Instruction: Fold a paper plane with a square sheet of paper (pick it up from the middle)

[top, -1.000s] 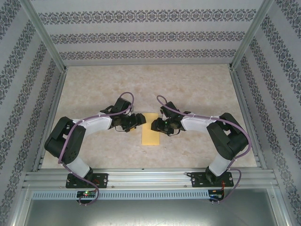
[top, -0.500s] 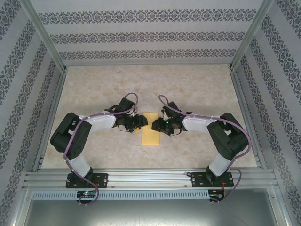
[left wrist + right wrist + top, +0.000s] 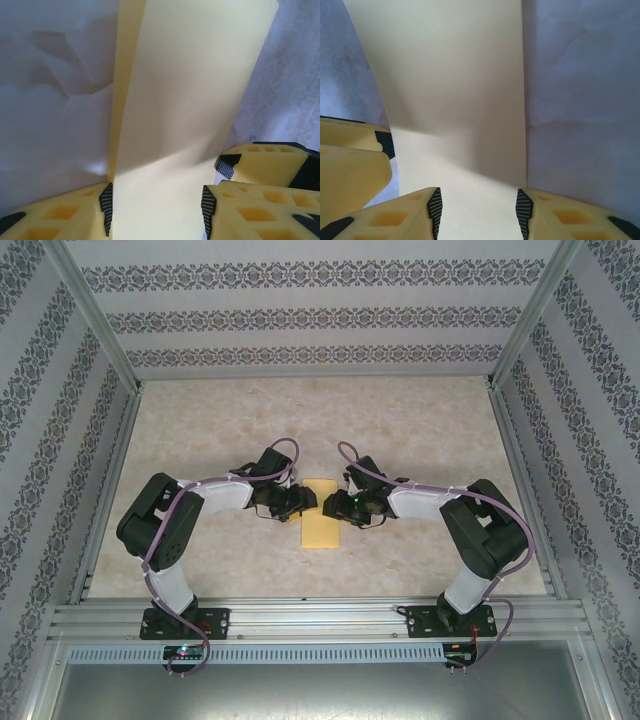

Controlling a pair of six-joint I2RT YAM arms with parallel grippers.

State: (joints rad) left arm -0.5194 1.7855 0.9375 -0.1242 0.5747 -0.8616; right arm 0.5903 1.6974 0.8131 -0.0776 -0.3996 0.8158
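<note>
The square sheet of paper (image 3: 321,525) lies folded into a narrow yellow-orange rectangle at the middle of the table, long side running front to back. My left gripper (image 3: 305,499) reaches its far half from the left and my right gripper (image 3: 333,504) from the right, tips close together. In the left wrist view the left gripper (image 3: 156,207) stands open over the paper (image 3: 185,90), whose left edge shows a second layer. In the right wrist view the right gripper (image 3: 479,210) is open above the paper (image 3: 450,75).
The beige marbled table (image 3: 420,420) is enclosed by patterned walls and an aluminium frame (image 3: 320,618) along the front. The opposite gripper's yellow finger intrudes at the right of the left wrist view (image 3: 260,160) and at the left of the right wrist view (image 3: 350,150).
The left arm has swung right, bringing its gripper up to the paper's left edge. The right arm and the paper have hardly moved.
</note>
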